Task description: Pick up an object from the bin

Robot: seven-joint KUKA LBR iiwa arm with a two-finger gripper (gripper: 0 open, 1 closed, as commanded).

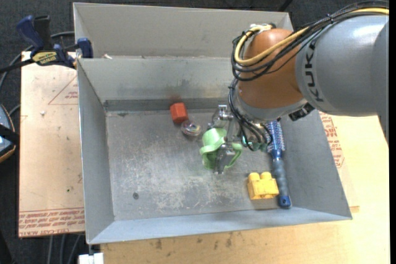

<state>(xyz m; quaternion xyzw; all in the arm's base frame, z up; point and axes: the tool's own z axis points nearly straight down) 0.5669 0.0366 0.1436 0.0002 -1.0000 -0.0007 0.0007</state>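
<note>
Orange wrist (267, 68), fingers (224, 159) gripping green toy (211, 140)

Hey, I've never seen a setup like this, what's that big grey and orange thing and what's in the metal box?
One camera looks down into a grey metal bin. The big grey and orange shape from the right is a robot arm, meant to pick one thing out. Its hand is down at a pale green plastic piece near the bin's middle; whether it grips it I cannot tell. Also in the bin: a red block, a small round metal piece, a yellow block and a blue tool.
</note>
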